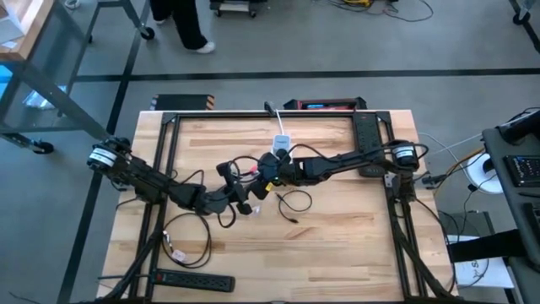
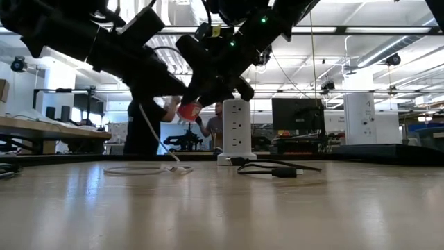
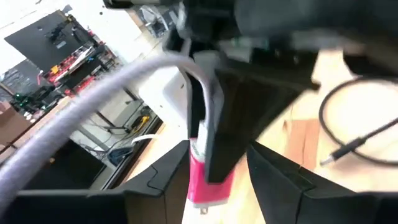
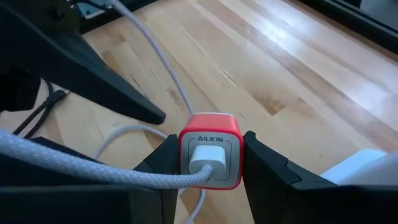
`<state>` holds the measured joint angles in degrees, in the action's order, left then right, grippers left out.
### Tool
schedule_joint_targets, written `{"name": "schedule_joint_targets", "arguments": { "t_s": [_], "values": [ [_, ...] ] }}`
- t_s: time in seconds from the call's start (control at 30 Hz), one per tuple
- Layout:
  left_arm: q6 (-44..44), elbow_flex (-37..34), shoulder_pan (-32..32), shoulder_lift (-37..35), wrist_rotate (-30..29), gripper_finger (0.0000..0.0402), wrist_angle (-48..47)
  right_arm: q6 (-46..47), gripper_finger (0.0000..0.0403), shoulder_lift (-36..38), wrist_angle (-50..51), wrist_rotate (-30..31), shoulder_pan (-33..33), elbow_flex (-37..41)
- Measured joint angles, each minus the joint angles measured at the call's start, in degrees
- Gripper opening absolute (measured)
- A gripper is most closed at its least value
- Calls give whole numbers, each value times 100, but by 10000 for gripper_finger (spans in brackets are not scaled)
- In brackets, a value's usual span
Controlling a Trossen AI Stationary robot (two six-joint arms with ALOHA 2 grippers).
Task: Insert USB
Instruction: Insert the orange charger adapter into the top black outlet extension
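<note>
1. Two dark arms meet over the middle of the wooden table (image 1: 337,245), one reaching in from each side.
2. White outlet tower (image 2: 236,130) stands upright on the table, just behind both grippers and close beside the right one.
3. Right gripper (image 4: 209,163): fingers closed on the red charger block (image 4: 209,157), one finger pressed to each flank. Block is lifted clear of the table, with the tower just past it.
4. Left gripper (image 3: 210,177): the pink-red block (image 3: 208,183) sits just beyond its dark fingertips, not between them.
5. White USB cable (image 4: 93,169) is plugged into the block's face, between the right fingers; its slack trails down to a loop on the table beneath the left arm.
6. Black cable (image 2: 274,168) lies loose on the wood, below and beside the right gripper, apart from it.
</note>
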<state>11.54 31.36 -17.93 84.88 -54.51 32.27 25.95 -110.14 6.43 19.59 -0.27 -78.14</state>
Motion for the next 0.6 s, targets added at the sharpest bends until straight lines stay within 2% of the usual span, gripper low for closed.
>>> {"name": "schedule_joint_targets", "arguments": {
  "t_s": [0.2,0.37,0.6],
  "values": [
    [19,-3,5,0,-76,140,2,-2,121,164,1,-163,19,-16],
    [42,-10,1,0,-718,163,26,-47,121,225,-84,-257,52,-23],
    [106,-12,11,17,-307,213,-13,-45,121,227,-200,-416,99,-23]
  ]
}}
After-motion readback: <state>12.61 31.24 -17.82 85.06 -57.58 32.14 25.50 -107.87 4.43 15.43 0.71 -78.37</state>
